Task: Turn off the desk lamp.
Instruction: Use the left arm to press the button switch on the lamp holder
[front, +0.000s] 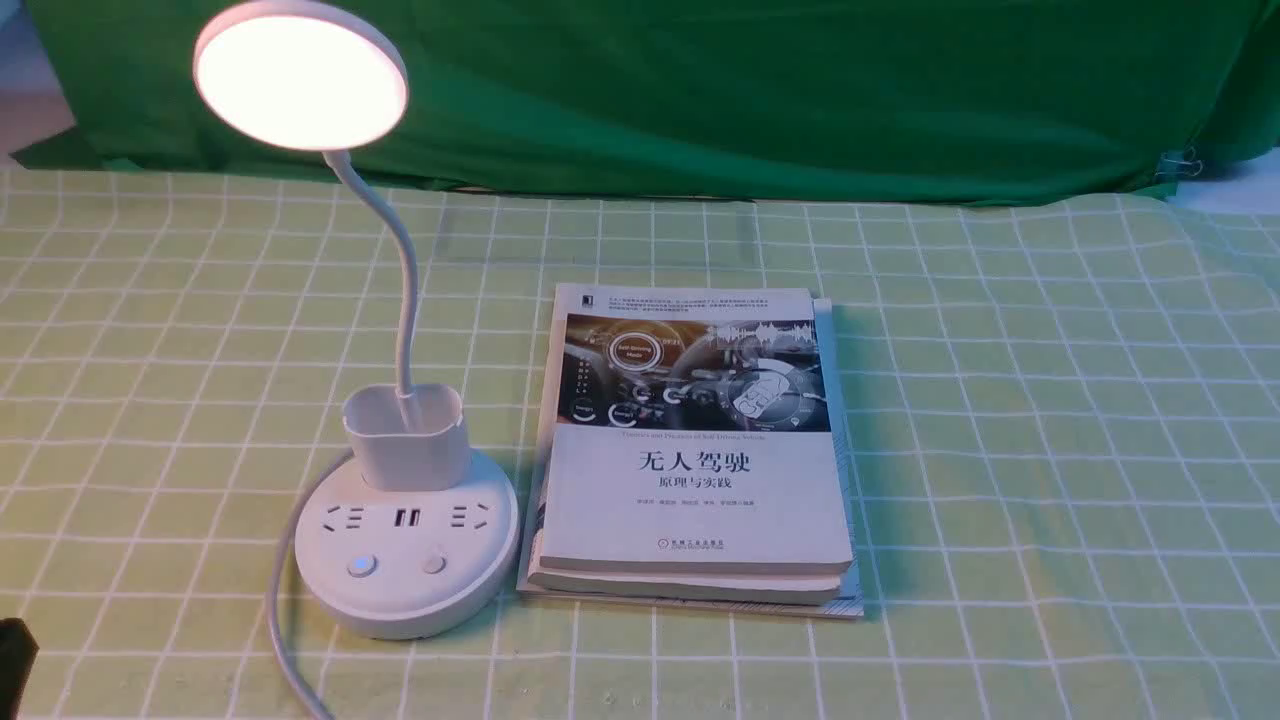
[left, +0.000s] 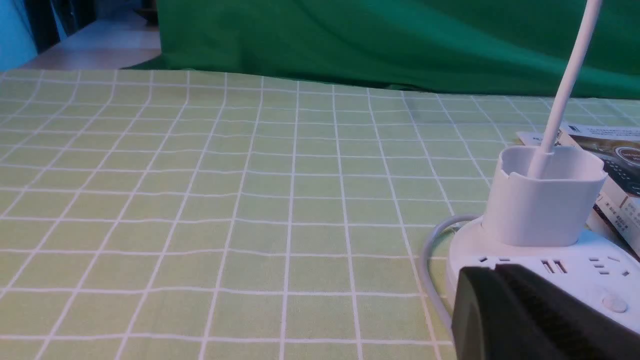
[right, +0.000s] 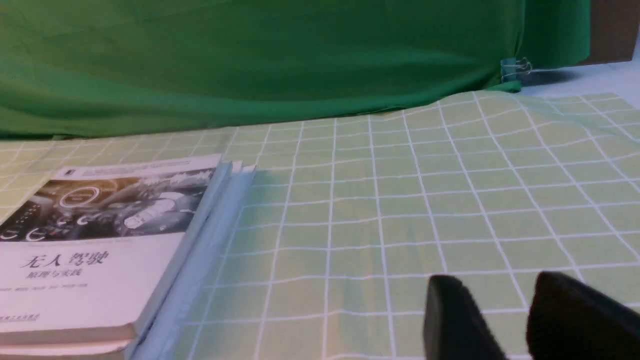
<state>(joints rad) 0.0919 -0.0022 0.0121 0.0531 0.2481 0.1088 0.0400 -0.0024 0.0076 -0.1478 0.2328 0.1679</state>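
Nearest to me, the left gripper (left: 520, 310) shows its two black fingers together in its wrist view, close in front of the lamp's base. It is closed. The right gripper (right: 500, 287) has its two black fingers standing apart with bare cloth between them. It holds nothing and sits over the pale green white-gridded tablecloth (front: 1050, 450), to the right of the books.

The white plastic desk lamp (front: 405, 500) stands on the left half of the cloth. On its round base (front: 405, 590) I see two buttons. The left button (front: 361, 566) glows faintly blue and the right button (front: 433, 564) is plain. Behind them is a row of sockets (front: 405, 518). A white cord (front: 280, 600) curls off the base towards me.

Just to the right of the base lies a stack of white paperback books (front: 695, 500) with a car-dashboard cover. I cannot tell whether it touches the base.

Behind the sockets rises the small white cup holder (front: 407, 440). From it the thin bendy neck (front: 405, 290) climbs to the round disc head (front: 300, 75), which is lit.

Farthest back hangs a dark green cloth backdrop (front: 750, 90), with a small metal binder clip (right: 515, 67) at its right end.
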